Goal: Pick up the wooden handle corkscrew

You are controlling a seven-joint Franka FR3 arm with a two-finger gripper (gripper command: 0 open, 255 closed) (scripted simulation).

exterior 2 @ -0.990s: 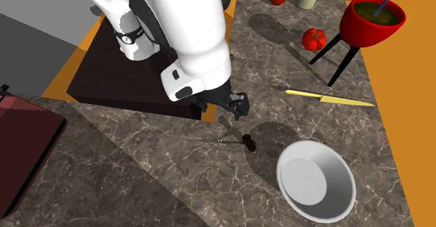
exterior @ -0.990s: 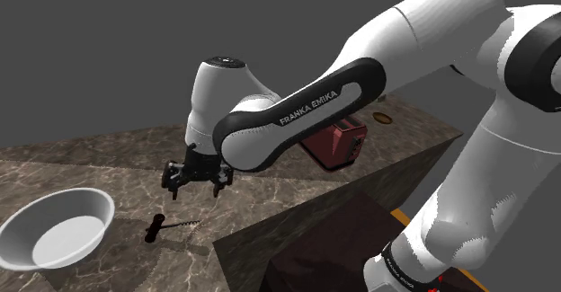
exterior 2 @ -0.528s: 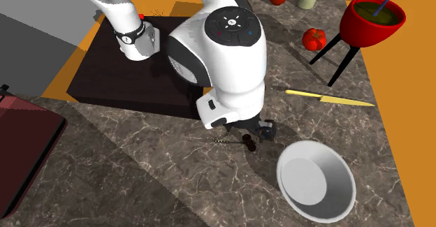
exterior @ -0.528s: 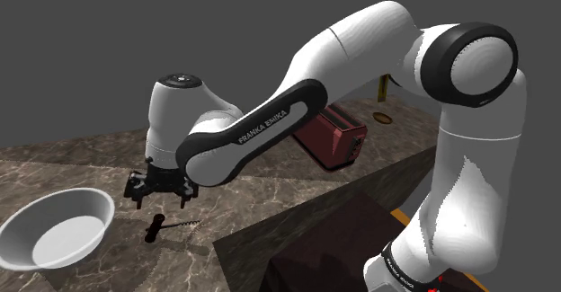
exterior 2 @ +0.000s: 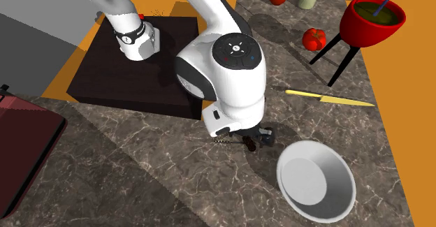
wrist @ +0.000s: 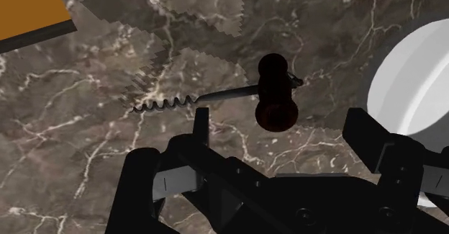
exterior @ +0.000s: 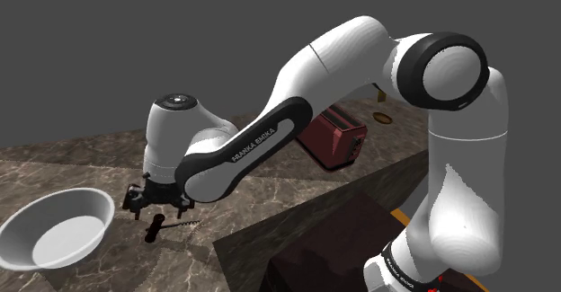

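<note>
The shoulder view looks from beside and a little behind the stand [exterior: 333,245], down and across the marble counter [exterior: 99,160]. The stand is near at that view's lower right, and the bowl [exterior: 90,211] lies farther off at its lower left. The second exterior view sits high over the opposite side of the counter and looks steeply down, back toward the stand. There the stand is far at the upper left and the bowl near at the lower right. The wrist view is very close and faces almost straight down on the counter. All three views share the corkscrew [exterior: 155,231], the counter around it and the bowl's rim. The two outer views also share the arm [exterior: 342,57] and the stand.
</note>
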